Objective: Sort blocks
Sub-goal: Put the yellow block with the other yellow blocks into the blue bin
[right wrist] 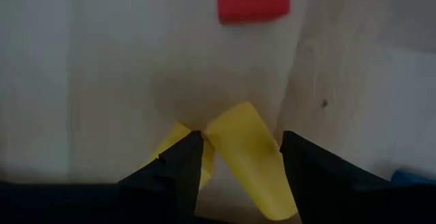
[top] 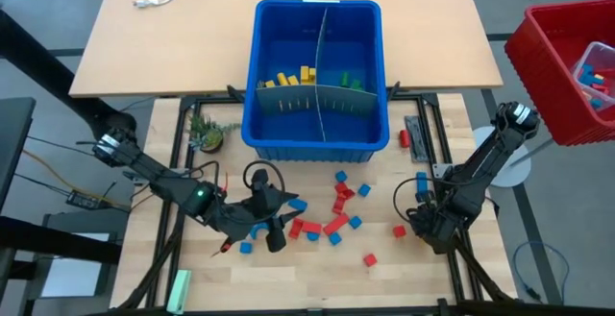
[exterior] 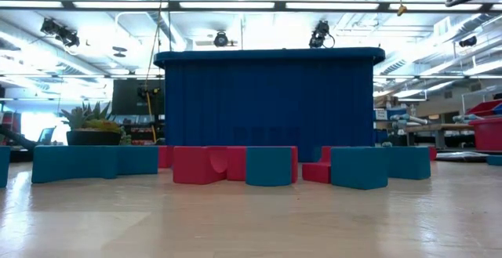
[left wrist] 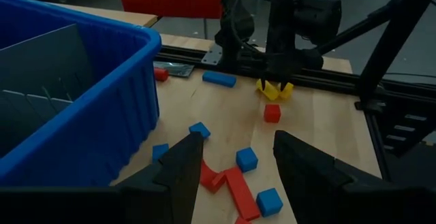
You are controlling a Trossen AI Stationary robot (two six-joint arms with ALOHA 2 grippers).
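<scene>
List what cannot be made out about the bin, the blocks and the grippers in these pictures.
- Blue bin contents: low view, its front wall hides them.
- Yellow blocks: right wrist view, cut by the bottom edge, partly behind the right gripper.
- Red crate: high view, cut off by the right edge.

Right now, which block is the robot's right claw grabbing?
Find the big blue bin, then look toward the table's right side, where the right gripper reaches down. Between its fingers sits a yellow block, with another yellow one right beside it.
</scene>
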